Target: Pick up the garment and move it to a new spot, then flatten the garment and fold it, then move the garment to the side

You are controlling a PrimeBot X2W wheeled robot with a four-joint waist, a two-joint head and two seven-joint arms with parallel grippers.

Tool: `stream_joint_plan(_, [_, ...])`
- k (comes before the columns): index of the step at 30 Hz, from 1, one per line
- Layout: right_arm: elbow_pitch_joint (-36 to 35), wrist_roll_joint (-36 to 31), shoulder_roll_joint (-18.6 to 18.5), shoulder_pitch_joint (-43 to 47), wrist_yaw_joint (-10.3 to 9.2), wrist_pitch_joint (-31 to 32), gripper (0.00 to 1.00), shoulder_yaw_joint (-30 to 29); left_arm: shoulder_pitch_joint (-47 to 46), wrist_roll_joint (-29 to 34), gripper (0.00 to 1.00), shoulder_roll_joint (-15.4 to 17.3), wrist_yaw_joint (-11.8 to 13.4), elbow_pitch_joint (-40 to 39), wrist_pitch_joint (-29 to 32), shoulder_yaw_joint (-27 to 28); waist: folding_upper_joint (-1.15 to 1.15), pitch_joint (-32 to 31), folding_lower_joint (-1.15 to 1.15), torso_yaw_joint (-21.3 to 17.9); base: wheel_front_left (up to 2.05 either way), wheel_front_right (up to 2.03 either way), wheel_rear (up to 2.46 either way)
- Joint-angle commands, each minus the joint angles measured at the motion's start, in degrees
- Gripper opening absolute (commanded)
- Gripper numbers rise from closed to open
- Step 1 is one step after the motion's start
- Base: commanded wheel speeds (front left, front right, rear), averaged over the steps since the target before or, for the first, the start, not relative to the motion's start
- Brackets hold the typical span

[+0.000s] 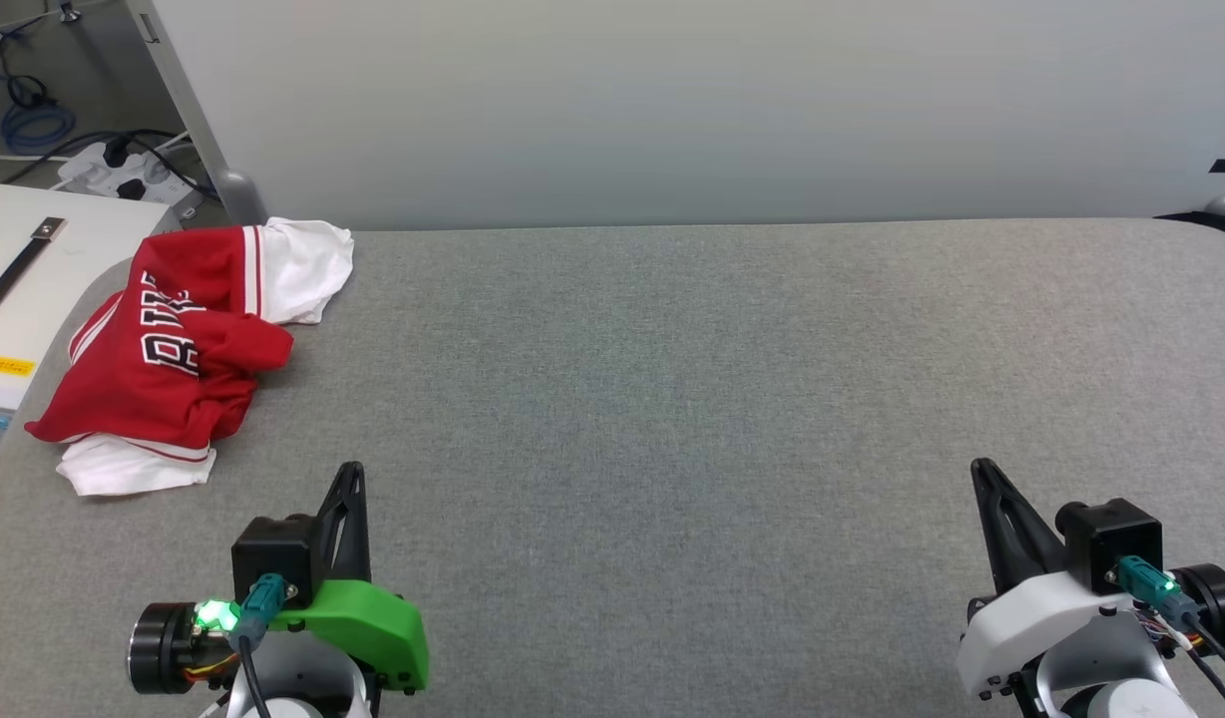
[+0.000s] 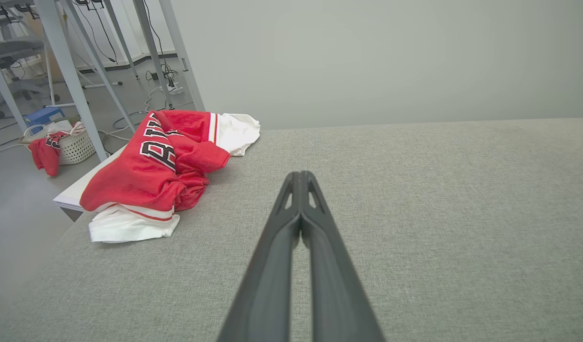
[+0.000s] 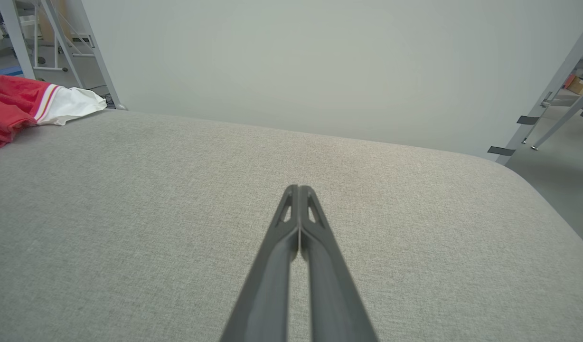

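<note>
Grey cloth-covered table (image 1: 672, 399) carries the garment (image 1: 174, 349) crumpled at its far left corner, so the left gripper (image 1: 351, 474), pinched closed and empty, should open before reaching it.

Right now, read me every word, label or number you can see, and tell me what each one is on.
"BU": black, white-outlined letters on the garment; the rest is lost in folds.
Yellow label on the white box: too small to read.
</note>
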Motion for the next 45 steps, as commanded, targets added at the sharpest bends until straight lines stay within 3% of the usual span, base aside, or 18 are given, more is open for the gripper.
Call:
stream_joint_plan(1, [-0.2,-0.6,-0.1,-0.9,-0.05,0.2,0.00,0.0,-1.1,0.5,0.00,-0.3,0.2,-0.1,0.0,0.0,0.00,0.0,0.00,0.0,0.00,0.00,0.00])
stream_joint_plan(5, [-0.2,-0.6,-0.1,-0.9,-0.05,0.2,0.00,0.0,-1.1,0.5,0.00,-0.3,0.2,-0.1,0.0,0.0,0.00,0.0,0.00,0.0,0.00,0.00,0.00])
stream_joint_plan(6, [0.0,0.0,0.0,0.0,0.00,0.0,1.00,0.0,0.0,0.0,1.00,0.0,0.0,0.0,0.0,0.0,0.00,0.0,0.00,0.0,0.00,0.00,0.00])
stream_joint_plan(45, [0.5,2.1,0.0,-0.2,-0.02,-4.3,1.00,-1.3,-0.5,-5.1,1.00,-0.1,0.1,2.5,-4.4,-0.6,0.00,0.2,0.00,0.1,0.00,0.00,0.00])
